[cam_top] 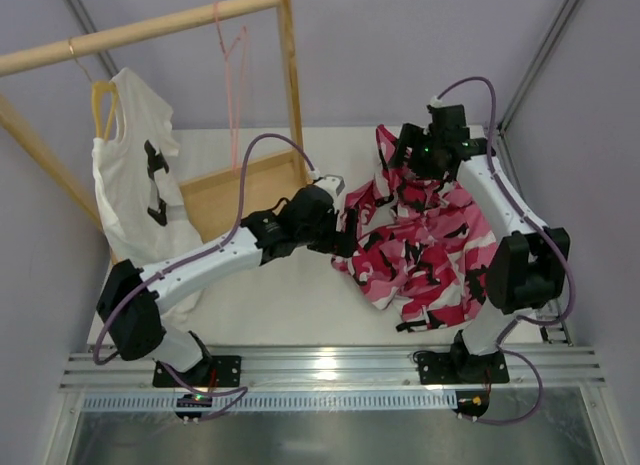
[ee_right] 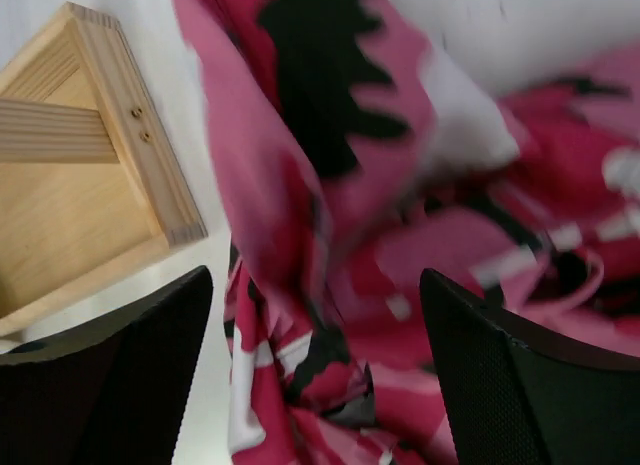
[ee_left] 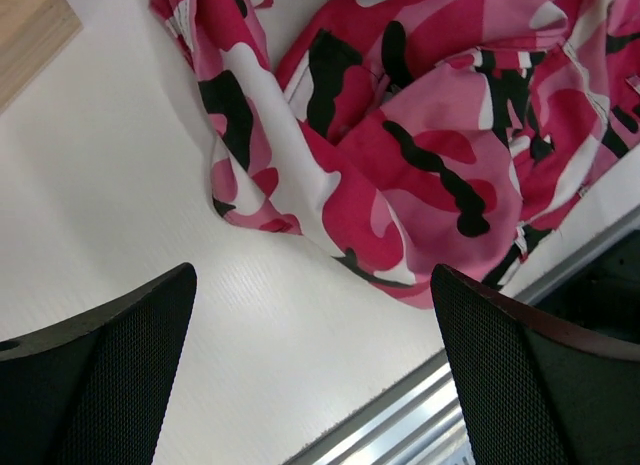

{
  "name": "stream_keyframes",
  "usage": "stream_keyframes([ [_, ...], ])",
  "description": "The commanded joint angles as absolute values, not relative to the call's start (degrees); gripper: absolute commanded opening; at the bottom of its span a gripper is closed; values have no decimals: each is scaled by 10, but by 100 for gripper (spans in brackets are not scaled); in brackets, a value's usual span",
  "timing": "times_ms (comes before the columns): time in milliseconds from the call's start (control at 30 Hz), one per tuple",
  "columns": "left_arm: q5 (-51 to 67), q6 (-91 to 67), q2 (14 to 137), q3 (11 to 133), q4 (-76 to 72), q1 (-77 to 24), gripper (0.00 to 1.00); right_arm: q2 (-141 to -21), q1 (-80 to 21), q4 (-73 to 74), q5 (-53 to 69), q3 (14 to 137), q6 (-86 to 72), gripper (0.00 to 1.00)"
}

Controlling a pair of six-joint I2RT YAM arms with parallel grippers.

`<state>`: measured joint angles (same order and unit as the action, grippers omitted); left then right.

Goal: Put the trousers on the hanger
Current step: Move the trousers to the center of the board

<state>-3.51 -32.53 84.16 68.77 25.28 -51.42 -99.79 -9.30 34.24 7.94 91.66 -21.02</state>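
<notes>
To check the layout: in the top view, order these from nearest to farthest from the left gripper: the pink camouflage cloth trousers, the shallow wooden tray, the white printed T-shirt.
1. Pink camouflage cloth trousers, right beside the left gripper.
2. Shallow wooden tray, behind it, leftward.
3. White printed T-shirt, hanging far left.

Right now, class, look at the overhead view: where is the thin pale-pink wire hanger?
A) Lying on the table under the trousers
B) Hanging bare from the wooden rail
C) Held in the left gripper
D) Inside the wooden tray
B: the hanger hangs by its hook from the wooden rail with nothing on it, while the trousers lie heaped on the table.
</notes>
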Motion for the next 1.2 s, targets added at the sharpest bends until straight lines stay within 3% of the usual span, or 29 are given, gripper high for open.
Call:
stream_keyframes([
  [0,-84,-323,885,745,263,-509,100,-849,-19,350,55,803,-305,88],
  [100,-74,-317,937,793,247,-501,100,-776,59,359,10,660,-379,89],
  [233,-100,-305,1009,880,220,-499,100,-712,102,356,-24,570,-386,89],
  [400,-81,-330,1105,976,190,-476,100,-629,118,396,-145,530,-380,89],
  [533,-64,-341,1173,1035,166,-461,100,-583,154,358,-142,475,-360,89],
  [833,29,-433,1314,1149,120,-426,100,-664,171,224,13,461,-306,89],
  [1033,66,-468,1398,1221,82,-425,100,-736,173,195,5,478,-272,89],
  [1067,74,-477,1407,1229,70,-425,98,-743,174,191,10,480,-269,89],
  [1167,119,-487,1429,1241,48,-424,56,-775,174,144,19,474,-279,89],
])
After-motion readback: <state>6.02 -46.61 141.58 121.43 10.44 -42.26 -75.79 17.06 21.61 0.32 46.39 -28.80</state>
